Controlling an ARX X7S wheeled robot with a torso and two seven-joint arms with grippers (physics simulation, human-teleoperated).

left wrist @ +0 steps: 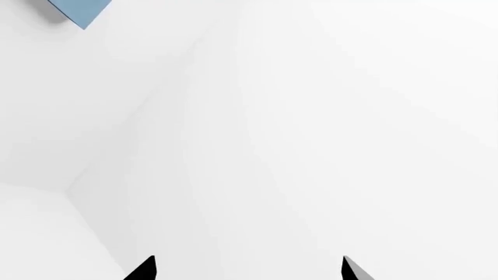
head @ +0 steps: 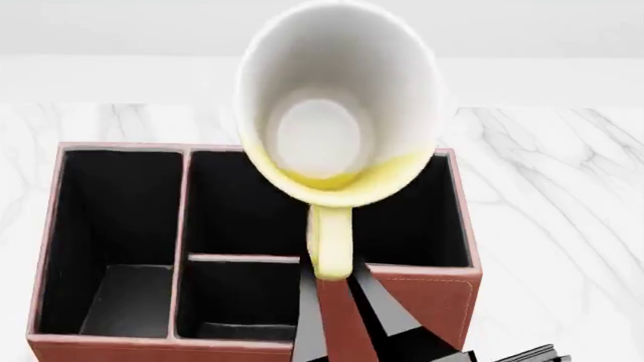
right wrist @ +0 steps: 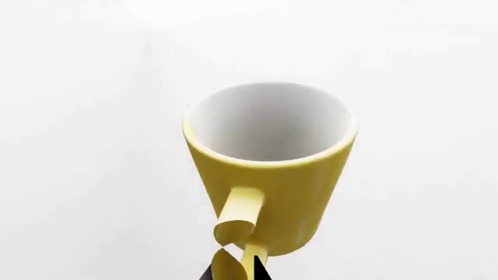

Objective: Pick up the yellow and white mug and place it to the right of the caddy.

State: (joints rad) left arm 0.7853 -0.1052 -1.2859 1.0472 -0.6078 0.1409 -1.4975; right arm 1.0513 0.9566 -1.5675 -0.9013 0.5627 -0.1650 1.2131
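One yellow and white mug [head: 337, 113] above caddy [head: 111, 226]

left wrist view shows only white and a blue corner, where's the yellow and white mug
Observer: The right end effector has the yellow and white mug, pinched by its handle.
Operator: is it down yet
Observer: No. In the head view it is raised, mouth tipped toward the camera, overlapping the caddy.
Operator: anything in the caddy
Observer: The compartments in view look empty.
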